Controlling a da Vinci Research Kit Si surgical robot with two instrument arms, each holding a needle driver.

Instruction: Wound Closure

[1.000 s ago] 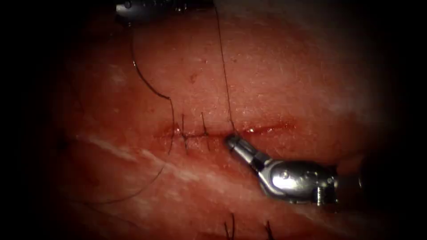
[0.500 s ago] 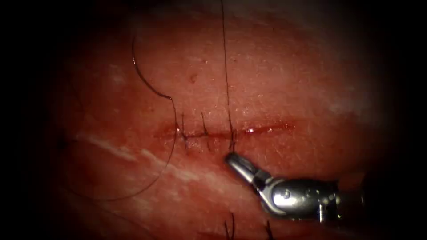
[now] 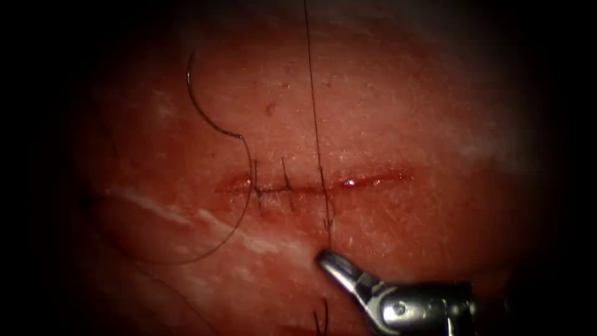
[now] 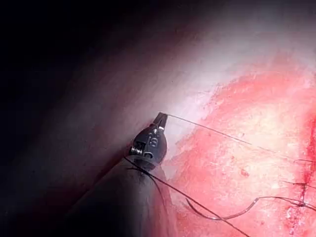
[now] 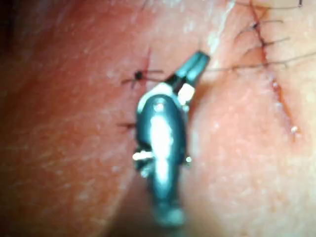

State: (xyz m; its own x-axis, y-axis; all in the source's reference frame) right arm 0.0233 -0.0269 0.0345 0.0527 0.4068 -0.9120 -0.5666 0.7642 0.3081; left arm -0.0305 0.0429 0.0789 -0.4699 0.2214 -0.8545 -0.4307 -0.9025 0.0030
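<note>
Tissue [image 3: 385, 124] with a partly stitched cut [image 3: 317, 185], thread [image 3: 314, 112] drawn taut between two tools.

The right tool [image 3: 328, 259] enters low from the right, its slim jaws pressed together, seemingly pinching the thread end just below the cut. Over the last second it has backed away from the cut's edge, trailing the thread with it. The left tool [image 4: 161, 118], angled up along its shaft, has its jaws closed on the thread at its far end. The curved needle [image 3: 208, 112] lies loose on the moist, glistening tissue, left of the stitches, not in the tissue. Red fluid [image 3: 373, 180] shines along the cut's open right stretch.
</note>
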